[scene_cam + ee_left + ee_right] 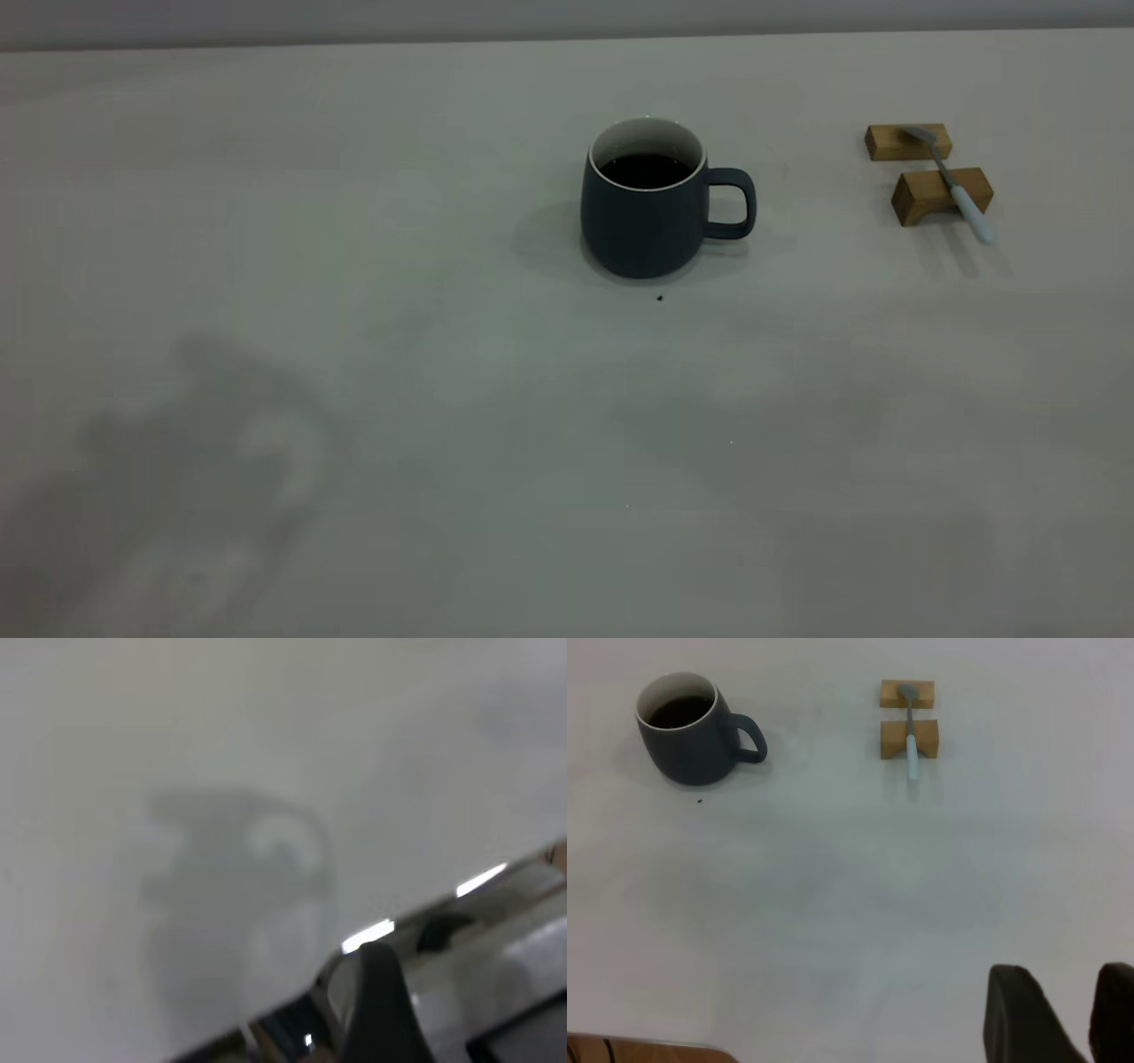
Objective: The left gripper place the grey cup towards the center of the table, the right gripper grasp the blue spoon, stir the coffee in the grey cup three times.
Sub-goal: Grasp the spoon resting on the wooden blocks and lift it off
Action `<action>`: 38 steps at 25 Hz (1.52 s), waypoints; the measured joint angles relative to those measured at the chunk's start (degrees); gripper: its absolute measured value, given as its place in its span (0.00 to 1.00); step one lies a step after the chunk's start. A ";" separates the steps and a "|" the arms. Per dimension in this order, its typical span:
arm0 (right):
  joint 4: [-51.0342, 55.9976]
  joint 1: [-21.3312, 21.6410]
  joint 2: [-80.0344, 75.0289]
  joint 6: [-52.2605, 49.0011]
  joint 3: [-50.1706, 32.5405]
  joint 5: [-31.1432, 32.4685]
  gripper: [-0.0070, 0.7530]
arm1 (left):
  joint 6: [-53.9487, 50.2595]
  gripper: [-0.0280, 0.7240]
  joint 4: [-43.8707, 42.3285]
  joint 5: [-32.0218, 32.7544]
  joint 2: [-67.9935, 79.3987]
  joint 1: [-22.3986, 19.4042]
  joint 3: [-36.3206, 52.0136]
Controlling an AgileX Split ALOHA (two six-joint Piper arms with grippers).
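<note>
The rounded dark slate-grey mug with the white inside (645, 217) is standing upright near the middle of the wide off-white matte tabletop (354, 399), its loop handle pointing toward the right arm's side. Dark, nearly black coffee (645, 170) is sitting inside it, well below the thin white rim. A tiny dark speck (659, 299) is lying on the tabletop just in front of the mug's base.

Well apart from the mug, out on the handle's side, the small slim spoon with the pale light-blue handle and grey metal bowl (951, 182) is lying across two small wooden blocks (941, 193). Its bowl is resting on the farther block, its neck is crossing the nearer one, and the handle tip is jutting out past that nearer block.

Neither gripper is anywhere near these things. The right gripper (1067, 1014) is showing only in its own wrist view, as two dark fingertips (1019, 1010) held a little apart with nothing between them, hanging over bare tabletop far from both spoon and mug. The left gripper (383, 1010) is appearing only as a blurred black shape over the table's edge in its wrist view, and I cannot tell how it is set. A soft grey shadow (204, 443) is falling on the tabletop on the left arm's side.
</note>
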State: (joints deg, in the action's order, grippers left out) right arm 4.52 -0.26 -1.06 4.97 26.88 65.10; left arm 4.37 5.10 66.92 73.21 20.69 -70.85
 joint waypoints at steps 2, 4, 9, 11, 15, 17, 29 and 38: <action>0.00 0.00 0.00 0.00 0.00 0.00 0.32 | -0.14 0.82 0.00 0.00 -3.30 0.00 5.68; 0.00 0.00 0.00 0.00 0.00 0.00 0.32 | -0.14 0.82 -0.05 0.00 -7.46 0.00 11.65; 0.00 0.00 0.00 0.00 0.00 0.00 0.32 | -0.14 0.82 -0.05 0.00 -17.10 0.00 24.65; 0.00 0.00 0.00 0.00 0.00 0.00 0.32 | -0.14 0.82 -0.05 0.00 -21.64 0.00 28.75; 0.00 0.00 0.00 0.00 0.00 0.00 0.32 | -0.14 0.82 -0.47 -1.18 -30.86 0.00 37.32; 0.00 0.00 0.00 0.00 0.00 0.00 0.32 | -0.14 0.82 -0.72 -3.00 -35.51 0.00 40.63; 0.00 0.00 0.00 0.00 0.00 0.00 0.32 | -5.20 0.82 -5.40 -3.37 -58.88 0.00 42.96; 0.00 0.00 0.00 0.00 0.00 0.00 0.32 | -5.31 0.82 -5.46 -2.50 -72.22 -5.98 42.96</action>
State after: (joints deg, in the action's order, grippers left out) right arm 4.52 -0.26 -1.06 4.97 26.88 65.10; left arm -0.93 -0.36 64.42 0.99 14.71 -27.89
